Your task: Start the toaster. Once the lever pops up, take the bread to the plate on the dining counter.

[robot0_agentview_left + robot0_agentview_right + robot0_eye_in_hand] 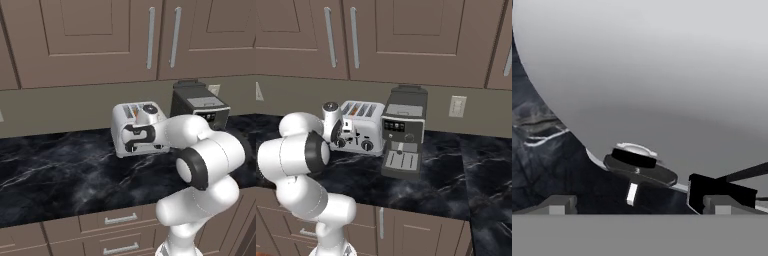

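The toaster (359, 126) sits on the black marble worktop (55, 170) against the back wall, just beside the taller black coffee machine (403, 132), and the arm has its hand pressed in close at the toaster's front face. From where I stand the biggest worry is the toaster itself: it looks light, and a push that lands on the body rather than on the lever could shove it back or skew it toward the coffee machine. The hand view shows the pale front wall (662, 75) very near, with a round black knob (639, 165) and a dark tab (719, 192) low down; I would guess that tab is the lever, but I cannot tell for sure.

Next, the gripper (637, 206) stands wide open, holding nothing, its tips straddling the knob area. One finger could catch the knob and turn it instead of pressing the lever down.

Smallest, the bread (355, 108): orange-brown edges show in the top slots, so it seems to be sitting inside. If the toaster gets knocked, the slice could shift or sit awkwardly for the later lift.
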Robot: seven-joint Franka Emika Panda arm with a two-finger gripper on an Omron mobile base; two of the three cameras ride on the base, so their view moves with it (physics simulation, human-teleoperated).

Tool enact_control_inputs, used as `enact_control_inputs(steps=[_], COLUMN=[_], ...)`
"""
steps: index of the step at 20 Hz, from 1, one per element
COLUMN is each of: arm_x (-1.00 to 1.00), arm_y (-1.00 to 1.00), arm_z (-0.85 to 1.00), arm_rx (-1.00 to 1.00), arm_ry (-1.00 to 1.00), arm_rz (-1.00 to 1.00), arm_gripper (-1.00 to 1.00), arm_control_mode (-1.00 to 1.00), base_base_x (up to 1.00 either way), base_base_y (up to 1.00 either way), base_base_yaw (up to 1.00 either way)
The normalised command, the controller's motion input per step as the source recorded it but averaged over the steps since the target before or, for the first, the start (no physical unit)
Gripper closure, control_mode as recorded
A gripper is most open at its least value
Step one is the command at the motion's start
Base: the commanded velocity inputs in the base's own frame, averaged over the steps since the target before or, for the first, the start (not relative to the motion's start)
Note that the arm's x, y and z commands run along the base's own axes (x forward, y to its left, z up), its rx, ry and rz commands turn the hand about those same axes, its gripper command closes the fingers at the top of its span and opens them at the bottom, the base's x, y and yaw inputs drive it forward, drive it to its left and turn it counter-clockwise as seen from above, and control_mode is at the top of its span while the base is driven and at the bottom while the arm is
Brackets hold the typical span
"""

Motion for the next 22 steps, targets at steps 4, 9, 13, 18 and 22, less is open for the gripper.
enact_control_inputs(steps=[4, 9, 13, 18, 22], arm_x=[0.0, 0.0, 0.0, 0.0, 0.0], arm_y=[0.0, 0.0, 0.0, 0.0, -0.07], arm_z=[-0.19, -0.21, -0.14, 0.0, 0.08], arm_rx=[0.0, 0.0, 0.0, 0.0, 0.0], arm_ry=[0.0, 0.0, 0.0, 0.0, -0.1], arm_rz=[0.0, 0.0, 0.0, 0.0, 0.0], arm_gripper=[-1.0, -1.0, -1.0, -1.0, -1.0], arm_control_mode=[-1.0, -1.0, -1.0, -1.0, -1.0], base_base_x=[0.0, 0.0, 0.0, 0.0, 0.0], base_base_y=[0.0, 0.0, 0.0, 0.0, 0.0], base_base_yaw=[0.0, 0.0, 0.0, 0.0, 0.0])
